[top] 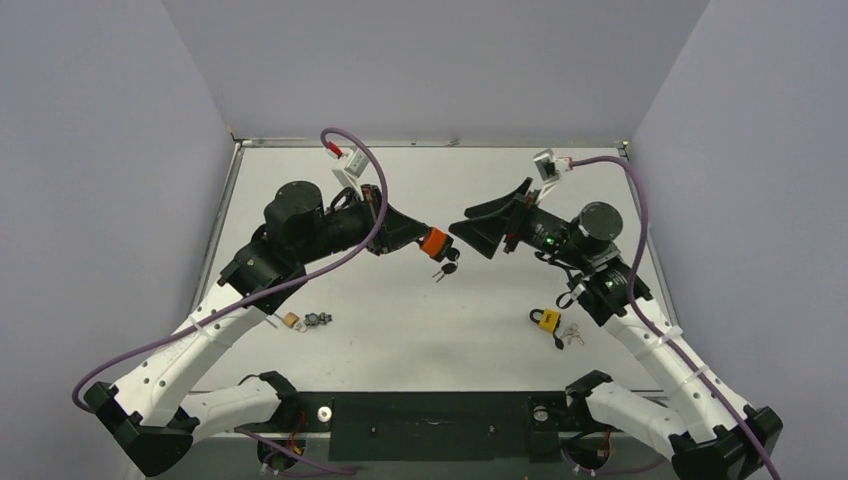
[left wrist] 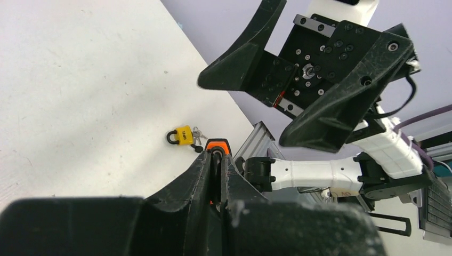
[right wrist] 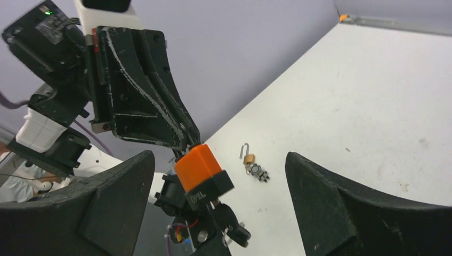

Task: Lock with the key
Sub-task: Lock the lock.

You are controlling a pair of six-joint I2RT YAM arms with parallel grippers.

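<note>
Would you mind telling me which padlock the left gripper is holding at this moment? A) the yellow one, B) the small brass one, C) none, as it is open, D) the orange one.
D: the left gripper is shut on the orange padlock, held up off the table, while the yellow padlock and the small brass padlock both lie on the table.

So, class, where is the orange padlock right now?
The orange padlock is held off the table in the left gripper, mid-table in the top view, just left of the open right gripper.
</note>
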